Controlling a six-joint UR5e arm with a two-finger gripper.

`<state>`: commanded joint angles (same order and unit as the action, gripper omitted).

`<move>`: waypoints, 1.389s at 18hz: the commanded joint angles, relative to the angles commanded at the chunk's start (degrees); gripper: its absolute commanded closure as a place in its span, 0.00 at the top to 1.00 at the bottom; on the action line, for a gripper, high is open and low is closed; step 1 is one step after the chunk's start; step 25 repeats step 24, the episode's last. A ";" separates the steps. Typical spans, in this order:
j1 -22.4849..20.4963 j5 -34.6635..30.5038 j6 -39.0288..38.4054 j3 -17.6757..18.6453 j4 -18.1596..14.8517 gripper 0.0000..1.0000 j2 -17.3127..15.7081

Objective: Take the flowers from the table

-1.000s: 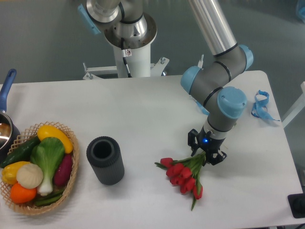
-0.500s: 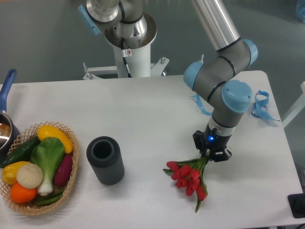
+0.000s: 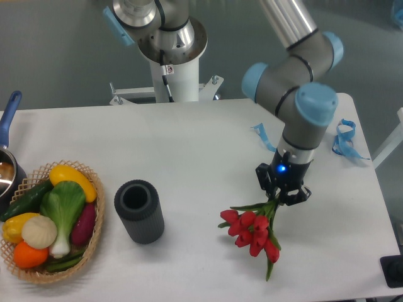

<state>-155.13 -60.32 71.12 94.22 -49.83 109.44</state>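
The flowers [image 3: 253, 228] hang nearest the camera, red heads down and a green leaf tip trailing toward the front edge of the table [image 3: 189, 145]. Over the last second they have shifted right and the whole bunch has swung: the blooms that lay spread to the left now cluster under the stems, and the bunch reads as dangling rather than lying flat. I judge it is off the surface or just leaving it, though no clear shadow gap settles that.

Just above, the gripper [image 3: 281, 196] is pinched on the stems at their upper end, its fingers pressed in on the thin green bundle, blue light glowing on the wrist. It sits higher in the picture than a second ago, and the arm [image 3: 296, 94] has drawn up with it.

So the grasp has held through the start of the lift, and what is left is to carry the flowers clear. The hold is far from the heavy heads, so they may sway.

To the left stands the dark cylinder [image 3: 138, 211], well apart, and beyond it the basket [image 3: 88, 242] of vegetables. Farther back on the right lie the blue ribbons [image 3: 345, 139]
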 joint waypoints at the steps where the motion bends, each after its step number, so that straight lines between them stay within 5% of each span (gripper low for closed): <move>1: -0.09 2.55 -1.23 -0.18 0.09 0.19 -1.40; 5: -0.61 13.45 -7.21 -0.18 0.35 0.20 -5.80; 12: -2.54 26.91 -11.52 0.52 0.53 0.19 -8.10; 25: -2.81 28.68 -11.53 0.17 0.62 0.19 -8.10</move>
